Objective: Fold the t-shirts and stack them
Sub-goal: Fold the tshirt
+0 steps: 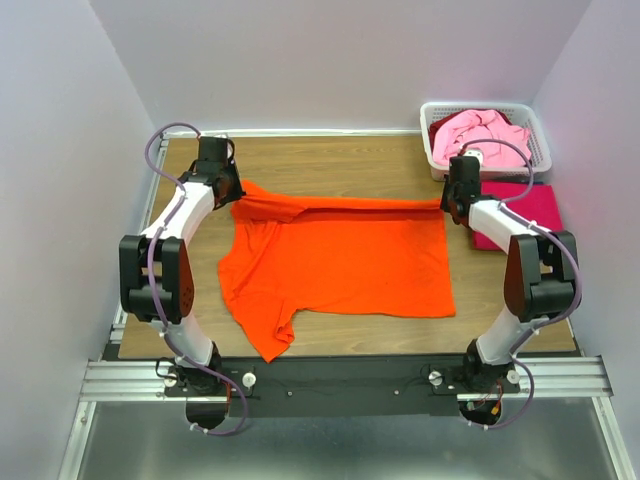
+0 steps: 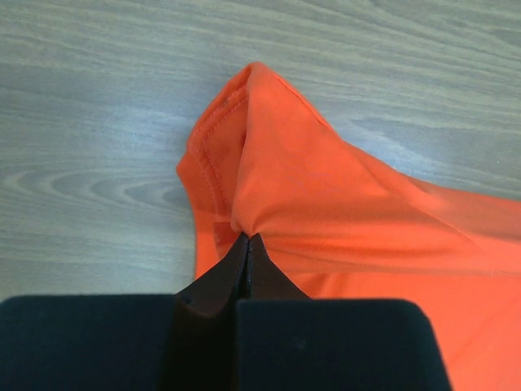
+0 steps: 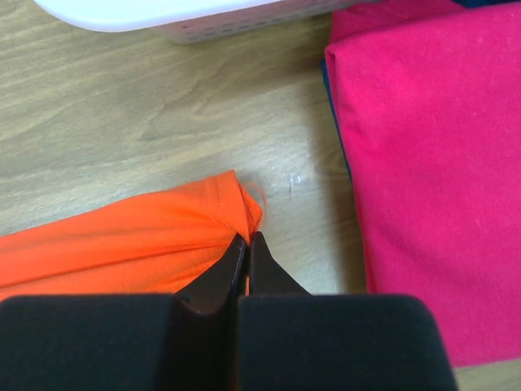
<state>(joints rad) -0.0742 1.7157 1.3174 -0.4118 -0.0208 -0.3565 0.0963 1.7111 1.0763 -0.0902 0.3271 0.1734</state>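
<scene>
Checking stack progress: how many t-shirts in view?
4: orange t-shirt spread mid-table, magenta t-shirt folded at right, dark blue one folded under it, pink t-shirt in the basket. Some red cloth under it may be another.

Orange t-shirt, magenta t-shirt, dark blue t-shirt, seemingly pink t-shirt

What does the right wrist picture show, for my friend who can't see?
The right gripper pinches a corner of the bright orange cloth t-shirt on the wooden table. A folded magenta-red cloth t-shirt lies to the right, with a white plastic basket at the top.
</scene>
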